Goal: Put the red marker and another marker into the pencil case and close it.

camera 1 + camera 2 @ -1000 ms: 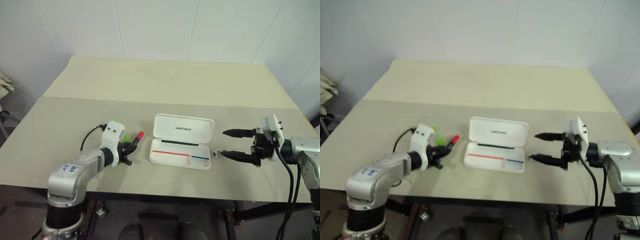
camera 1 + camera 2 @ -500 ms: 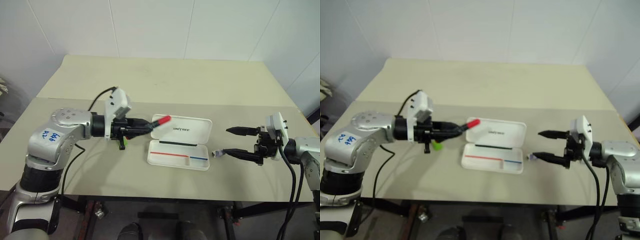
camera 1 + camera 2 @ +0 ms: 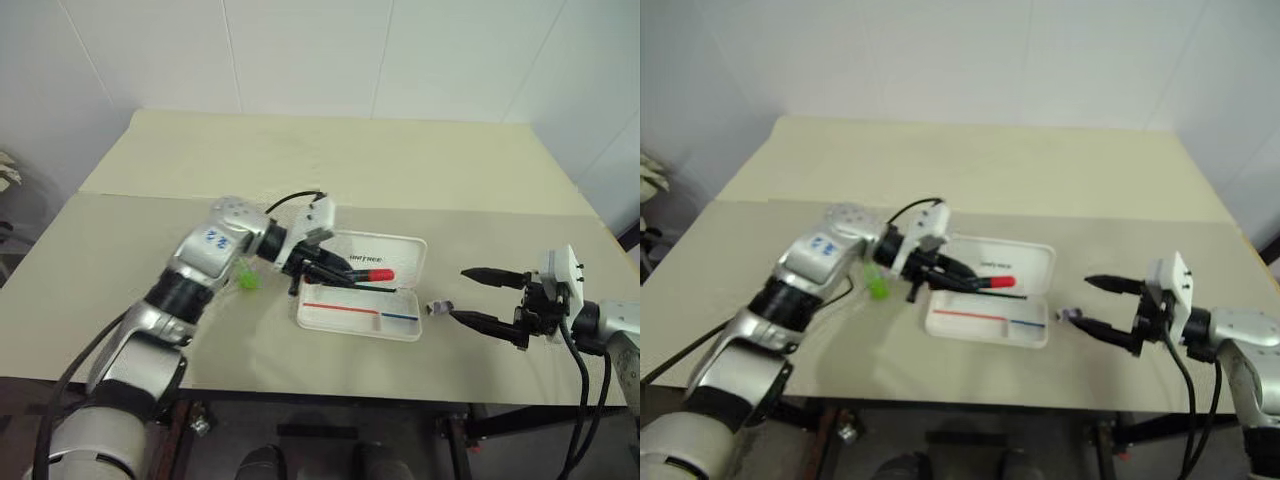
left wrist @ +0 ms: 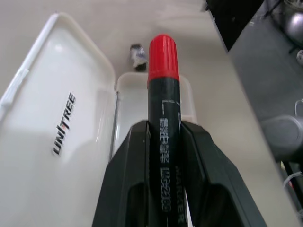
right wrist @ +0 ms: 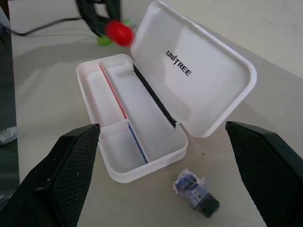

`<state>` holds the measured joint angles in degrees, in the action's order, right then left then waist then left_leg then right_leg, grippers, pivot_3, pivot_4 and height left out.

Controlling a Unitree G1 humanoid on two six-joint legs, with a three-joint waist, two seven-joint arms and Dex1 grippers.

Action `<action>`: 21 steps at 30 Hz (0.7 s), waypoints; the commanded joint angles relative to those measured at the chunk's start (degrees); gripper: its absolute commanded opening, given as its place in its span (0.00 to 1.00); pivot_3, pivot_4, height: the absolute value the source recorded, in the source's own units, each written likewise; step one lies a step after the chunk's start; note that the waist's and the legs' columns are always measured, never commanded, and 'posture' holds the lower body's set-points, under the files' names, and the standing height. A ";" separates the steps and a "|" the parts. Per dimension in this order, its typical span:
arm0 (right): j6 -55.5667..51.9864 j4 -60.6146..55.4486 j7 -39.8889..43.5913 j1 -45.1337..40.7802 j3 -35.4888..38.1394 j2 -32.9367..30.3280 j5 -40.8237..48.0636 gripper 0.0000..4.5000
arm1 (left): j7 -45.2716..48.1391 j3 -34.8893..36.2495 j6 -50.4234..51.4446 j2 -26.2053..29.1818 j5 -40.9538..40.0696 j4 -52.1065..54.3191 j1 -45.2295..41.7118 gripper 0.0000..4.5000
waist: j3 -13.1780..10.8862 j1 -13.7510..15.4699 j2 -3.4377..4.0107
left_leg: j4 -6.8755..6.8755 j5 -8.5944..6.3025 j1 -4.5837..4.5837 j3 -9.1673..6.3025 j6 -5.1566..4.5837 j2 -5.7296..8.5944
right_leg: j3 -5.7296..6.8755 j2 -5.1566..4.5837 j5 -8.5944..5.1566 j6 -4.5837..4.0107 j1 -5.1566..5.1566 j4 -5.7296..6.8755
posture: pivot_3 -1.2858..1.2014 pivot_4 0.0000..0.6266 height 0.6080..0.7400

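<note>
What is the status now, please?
Left gripper shut on red marker, over open pencil case. Right gripper open, empty. Green marker on table. Small dark item beside case.

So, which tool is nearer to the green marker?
Left. The left tool is just beside the green marker; the right tool is beyond the pencil case.

Open pencil case (image 3: 358,312) tray lies partly obstructed from above by left gripper and red marker (raised lid (image 3: 385,256) blocks behind); small wrapped object (image 3: 438,307) beside

Pencil case (image 5: 199,80): smooth glossy white plastic. Red marker (image 4: 163,118): matt plastic barrel. Table (image 3: 330,160): matt beige.
</note>
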<state>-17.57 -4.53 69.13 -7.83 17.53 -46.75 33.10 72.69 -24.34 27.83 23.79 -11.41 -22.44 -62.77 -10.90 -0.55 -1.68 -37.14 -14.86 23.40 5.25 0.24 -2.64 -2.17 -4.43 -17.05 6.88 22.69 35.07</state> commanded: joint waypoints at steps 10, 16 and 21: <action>-0.32 -6.73 -4.99 5.92 4.90 0.39 3.01 1.00 | -0.15 -1.87 -5.54 -8.57 9.47 -14.59 -7.08 0.13 | 0.00 -0.14 0.00 | 0.04 -0.03 0.05 0.02 -0.01 -0.03 | -0.02 0.04 -0.04 0.08 0.09 -0.01 | 0.52 0.24 1.00; -0.38 -7.83 -6.07 7.14 5.40 0.36 3.50 1.00 | 0.46 -2.47 -4.61 -9.88 12.09 -13.26 -5.62 0.13 | -0.01 0.31 -0.01 | 0.03 -0.03 0.07 -0.01 -0.02 -0.03 | -0.01 0.04 -0.04 0.08 0.09 0.00 | 0.52 0.24 1.00; -0.38 -8.43 -6.66 7.70 5.44 0.28 3.76 1.00 | 0.11 -3.28 -5.20 -10.25 13.69 -11.19 -3.97 0.13 | -0.01 0.37 -0.01 | 0.03 -0.04 0.09 0.00 -0.02 -0.03 | -0.01 0.04 -0.04 0.08 0.09 -0.01 | 0.52 0.24 1.00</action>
<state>-17.95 -11.18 62.87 -0.34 20.59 -46.51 35.44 72.73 -27.46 23.18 13.94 1.70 -36.22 -66.81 -10.91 -0.18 -1.69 -37.11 -14.90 23.49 5.25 0.22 -2.67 -2.18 -4.39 -17.09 6.95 22.78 35.06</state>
